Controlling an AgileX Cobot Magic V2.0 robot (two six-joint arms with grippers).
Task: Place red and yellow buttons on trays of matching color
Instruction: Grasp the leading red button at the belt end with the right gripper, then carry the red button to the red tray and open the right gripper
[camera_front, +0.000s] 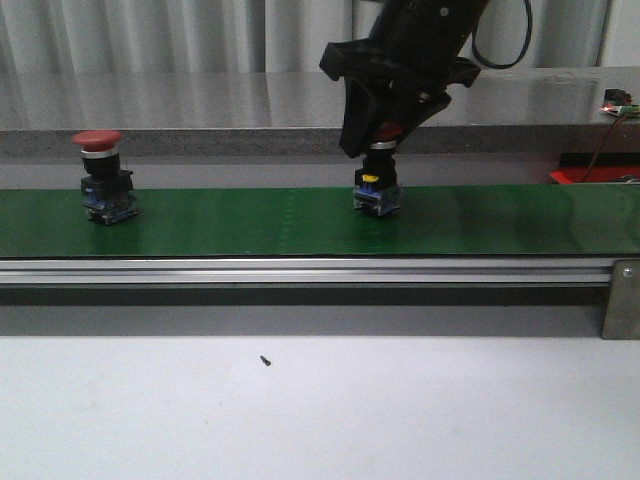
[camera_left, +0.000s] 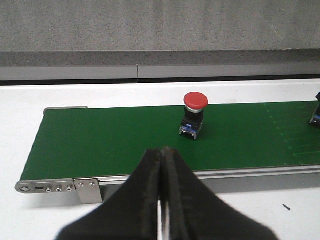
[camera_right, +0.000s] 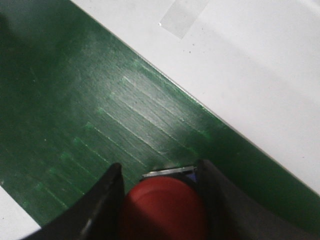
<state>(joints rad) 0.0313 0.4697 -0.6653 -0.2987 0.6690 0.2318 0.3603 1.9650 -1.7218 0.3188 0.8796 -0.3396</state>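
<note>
Farthest left, the left gripper (camera_left: 161, 200) hangs with its jaws pressed together and nothing between them. Ahead of it, across the near edge of the green conveyor belt (camera_front: 250, 225), a red button (camera_left: 194, 115) stands upright on its black and blue base, a little to the right of the gripper's centre line. In the front view this same button (camera_front: 102, 175) sits alone near the left end of the belt, well apart from everything else.

Moving right along the belt, the second red button (camera_front: 379, 178) also stands upright, and the right gripper (camera_front: 375, 135) comes down over it from above. The right wrist view shows the red cap (camera_right: 162, 207) directly between the two fingers (camera_right: 102, 205), one on each side and very close to the cap. Whether they actually press it I cannot tell; the base looks to be on the belt.

So the relation that matters is the angle: the button's long axis runs up and down, but the right gripper comes in at a tilt, its palm above and to the right of the cap. The right arm is clearly the nearer one, and lifting straight up looks like the natural next move.

At the far right edge a red tray (camera_front: 590, 172) shows partly beyond the belt; no yellow tray or yellow button is visible
</note>
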